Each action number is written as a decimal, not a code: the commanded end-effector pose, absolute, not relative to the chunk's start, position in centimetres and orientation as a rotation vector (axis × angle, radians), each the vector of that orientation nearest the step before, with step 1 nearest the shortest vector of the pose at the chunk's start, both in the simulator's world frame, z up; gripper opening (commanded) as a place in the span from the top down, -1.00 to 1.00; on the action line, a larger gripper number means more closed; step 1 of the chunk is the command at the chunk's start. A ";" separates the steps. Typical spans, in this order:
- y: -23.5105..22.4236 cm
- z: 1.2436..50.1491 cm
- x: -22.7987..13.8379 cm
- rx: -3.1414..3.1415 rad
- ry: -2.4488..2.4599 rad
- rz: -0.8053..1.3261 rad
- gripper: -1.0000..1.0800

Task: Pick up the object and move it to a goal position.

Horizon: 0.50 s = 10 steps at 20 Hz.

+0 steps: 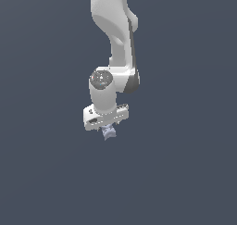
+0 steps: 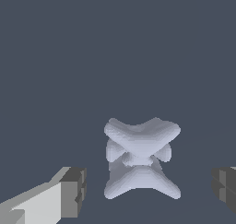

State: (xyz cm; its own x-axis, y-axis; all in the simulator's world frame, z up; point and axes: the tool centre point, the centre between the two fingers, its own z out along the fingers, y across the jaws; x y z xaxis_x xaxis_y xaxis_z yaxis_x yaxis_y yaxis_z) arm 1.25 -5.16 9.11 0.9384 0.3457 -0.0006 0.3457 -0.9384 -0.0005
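In the exterior view, a white robot arm [image 1: 118, 39] reaches down from the top of the frame against a plain, dark slate-grey ground [image 1: 194, 173]. Its last joint ends in a rounded wrist with a dull grey disc on its face, and under that sits a flat white hand. The gripper [image 1: 108, 128] points downward. Directly beneath it, just peeking out below the hand, is the object [image 1: 109, 133] — a tiny, pale bluish-grey lump with jagged edges, far smaller than the hand above it. From this angle the fingers are mostly hidden by the hand, so whether the lump is touched here cannot be told.

In the wrist view, the object [image 2: 140, 163] fills the middle of the lower frame and its form is much clearer. It is matte and pale blue-grey, made of soft, rounded lobes: one broad, wing-like piece spreads across the upper part, another spreads across the lower part, and small knobs bulge at the pinched waist between them — rather like two bow ties stacked crosswise. It appears to rest on the dark ground. The two fingers [image 2: 71, 193] show at either side, each tipped with a dark grey pad. They stand wide apart, with clear gaps between each pad and the lump, so the gripper [image 2: 150, 191] holds nothing.
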 end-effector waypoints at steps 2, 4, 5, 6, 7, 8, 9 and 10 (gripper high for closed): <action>-5.2 9.0 1.3 -3.092 -0.552 0.000 -0.92; -5.2 8.5 1.3 -3.092 -0.553 0.000 -0.92; -5.1 8.2 1.2 -3.092 -0.554 0.000 -0.92; -5.2 7.7 1.2 -3.092 -0.554 0.000 -0.92; -5.1 7.2 1.2 -3.092 -0.555 0.000 -0.92; -5.1 6.7 1.2 -3.092 -0.556 0.000 -0.92; -5.2 6.1 1.2 -3.092 -0.556 0.000 -0.92; -5.1 5.5 1.2 -3.092 -0.558 0.000 -0.92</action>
State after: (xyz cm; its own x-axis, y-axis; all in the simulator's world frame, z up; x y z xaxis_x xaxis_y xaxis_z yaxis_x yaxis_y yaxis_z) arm 1.21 -5.15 6.38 0.9373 0.3485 0.0005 0.3485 -0.9373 0.0001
